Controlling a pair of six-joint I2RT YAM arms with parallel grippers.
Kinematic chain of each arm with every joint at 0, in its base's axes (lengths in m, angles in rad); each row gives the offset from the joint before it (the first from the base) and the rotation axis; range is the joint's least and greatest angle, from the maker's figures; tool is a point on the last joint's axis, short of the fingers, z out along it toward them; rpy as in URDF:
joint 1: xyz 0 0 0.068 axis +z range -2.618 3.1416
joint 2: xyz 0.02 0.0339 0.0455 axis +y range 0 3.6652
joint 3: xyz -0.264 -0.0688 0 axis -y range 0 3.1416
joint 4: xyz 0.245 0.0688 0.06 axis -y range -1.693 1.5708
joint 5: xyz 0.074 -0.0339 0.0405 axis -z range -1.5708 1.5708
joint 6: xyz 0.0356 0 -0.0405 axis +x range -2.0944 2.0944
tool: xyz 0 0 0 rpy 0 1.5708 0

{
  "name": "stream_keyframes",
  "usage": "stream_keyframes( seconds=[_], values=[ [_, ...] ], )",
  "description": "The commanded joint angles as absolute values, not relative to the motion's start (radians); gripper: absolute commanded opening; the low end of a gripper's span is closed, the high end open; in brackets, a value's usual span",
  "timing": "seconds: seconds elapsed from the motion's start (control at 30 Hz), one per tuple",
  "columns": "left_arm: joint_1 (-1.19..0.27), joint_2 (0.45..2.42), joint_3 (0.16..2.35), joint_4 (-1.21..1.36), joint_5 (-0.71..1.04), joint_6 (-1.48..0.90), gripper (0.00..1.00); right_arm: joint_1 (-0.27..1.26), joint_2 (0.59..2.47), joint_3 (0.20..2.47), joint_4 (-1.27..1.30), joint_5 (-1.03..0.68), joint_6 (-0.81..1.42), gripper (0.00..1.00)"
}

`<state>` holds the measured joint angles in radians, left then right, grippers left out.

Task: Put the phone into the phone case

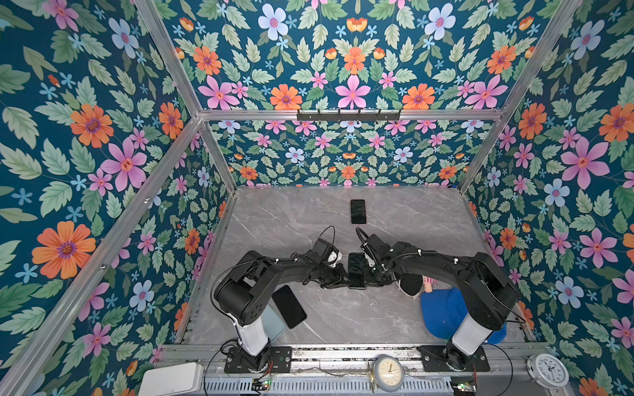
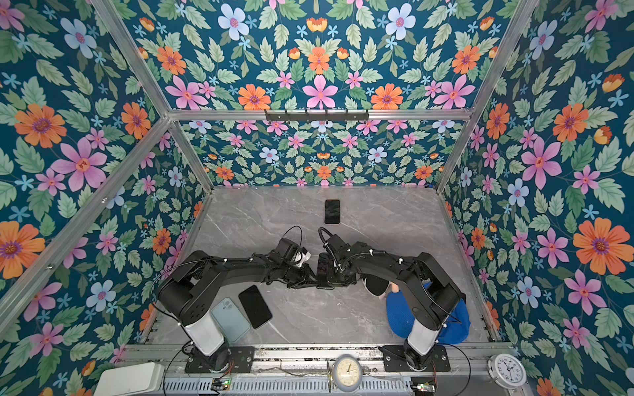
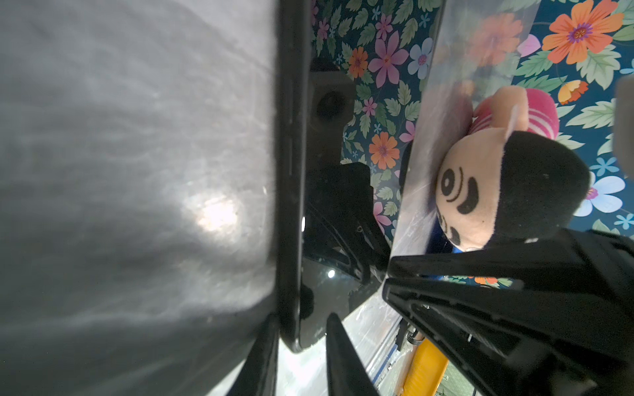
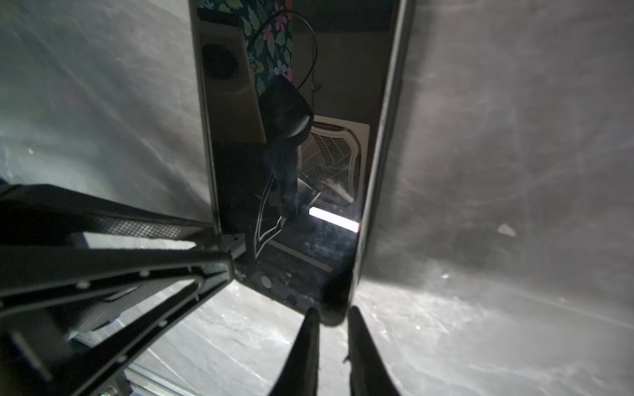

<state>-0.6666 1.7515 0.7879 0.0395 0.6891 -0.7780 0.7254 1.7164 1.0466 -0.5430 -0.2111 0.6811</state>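
My left claw (image 3: 302, 322) is part open around the edge of the black phone (image 1: 356, 269) at mid-counter (image 1: 411, 223). My right claw (image 4: 332, 310) straddles the phone's corner from the other side; I cannot tell whether it grips.

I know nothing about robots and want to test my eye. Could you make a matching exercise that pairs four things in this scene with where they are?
Things:
1. pale blue-green phone case
2. blue fabric cap
3. black-haired plush doll
4. beige-faced round clock

Places:
A. front rail, off the table
B. beside the cap, partly under the right arm
C. by the right arm's base
D. by the left arm's base

Pairs: 1-D, 2-C, 3-B, 4-A
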Motion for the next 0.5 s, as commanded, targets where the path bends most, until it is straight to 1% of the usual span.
stream_keyframes(
  seconds=[0.0,0.07,0.23,0.47],
  values=[
    [-0.669,1.749,0.788,0.048,0.698,-0.774,0.27,0.727,1.723,1.050,-0.534,-0.225,0.696,0.15],
    [-0.668,1.750,0.789,0.049,0.699,-0.774,0.27,0.727,1.726,1.048,-0.532,-0.231,0.698,0.13],
    [-0.670,1.750,0.791,0.051,0.702,-0.775,0.27,0.726,1.725,1.046,-0.530,-0.235,0.700,0.12],
    [-0.675,1.752,0.789,0.060,0.704,-0.781,0.27,0.727,1.737,1.041,-0.499,-0.272,0.712,0.08]
  ],
)
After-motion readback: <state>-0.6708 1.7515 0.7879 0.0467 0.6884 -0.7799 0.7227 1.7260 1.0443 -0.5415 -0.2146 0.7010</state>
